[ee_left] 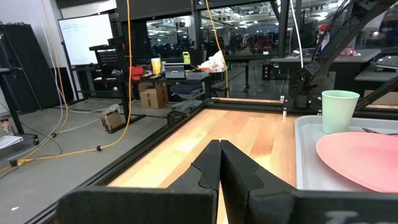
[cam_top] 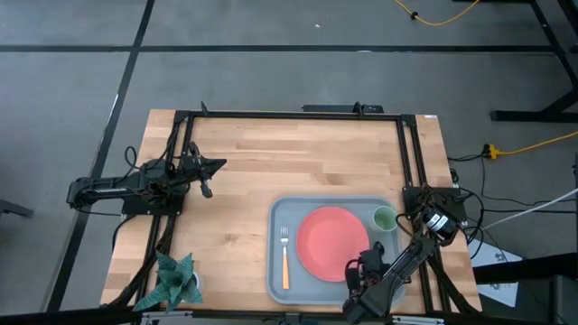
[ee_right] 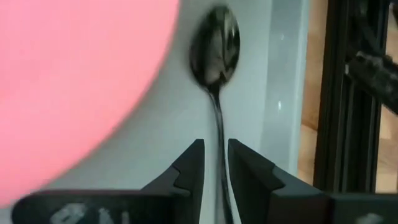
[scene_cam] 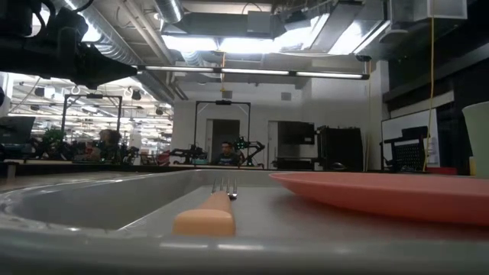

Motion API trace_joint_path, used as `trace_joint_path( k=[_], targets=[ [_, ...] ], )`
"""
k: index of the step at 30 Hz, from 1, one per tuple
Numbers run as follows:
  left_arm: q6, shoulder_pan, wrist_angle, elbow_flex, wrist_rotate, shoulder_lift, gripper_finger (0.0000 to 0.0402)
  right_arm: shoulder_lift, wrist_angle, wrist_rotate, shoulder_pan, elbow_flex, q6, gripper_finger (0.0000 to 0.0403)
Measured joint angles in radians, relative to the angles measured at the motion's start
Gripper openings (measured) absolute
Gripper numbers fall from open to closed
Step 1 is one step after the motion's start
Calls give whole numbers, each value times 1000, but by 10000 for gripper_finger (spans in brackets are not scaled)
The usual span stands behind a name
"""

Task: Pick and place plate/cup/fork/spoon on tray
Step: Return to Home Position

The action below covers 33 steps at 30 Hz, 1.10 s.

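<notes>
The grey-blue tray (cam_top: 280,280) lies at the table's near right. On it rest the coral-red plate (cam_top: 330,242), the pale green cup (cam_top: 384,218) in the far right corner, and the orange-handled fork (cam_top: 285,259) left of the plate. The dark spoon (ee_right: 215,46) lies flat on the tray between the plate (ee_right: 74,81) and the tray's right rim (ee_right: 286,93). My right gripper (ee_right: 216,162) hangs low over the tray's near right corner (cam_top: 361,271), narrowly open, one finger on each side of the spoon's handle. My left gripper (cam_top: 215,166) is shut and empty at the far left. My right gripper stands astride the spoon's handle (ee_right: 218,134), fingers pointing along it toward the bowl. A strip of tray shows on each side of the handle at the fingertips. Whether the fingers touch the handle farther back, I cannot tell. The spoon lies on the tray.
A green spiky toy (cam_top: 173,280) sits at the table's near left corner. Black frame rails (cam_top: 408,153) run along the table's far, left and right sides. Bare wood (cam_top: 298,162) lies between my left gripper and the tray.
</notes>
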Motion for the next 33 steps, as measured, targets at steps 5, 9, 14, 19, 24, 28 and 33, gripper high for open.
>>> trace_joint_path(
  k=[5,9,14,19,24,28,33],
  targets=[
    [0,0,0,0,0,0,0,-10,-55,165,0,159,-14,76],
    [0,0,0,0,0,0,0,-19,-59,293,0,262,-69,76],
    [0,0,0,0,0,0,0,-19,-64,201,0,265,-38,73],
    [0,0,0,0,0,0,0,-17,-62,-21,1,216,87,60],
    [0,0,0,0,0,0,0,-16,-60,133,9,173,38,57],
    [0,0,0,0,0,0,0,-16,21,225,8,164,-109,57],
    [0,0,0,0,0,0,0,-16,156,467,-31,163,-415,57]
  ],
)
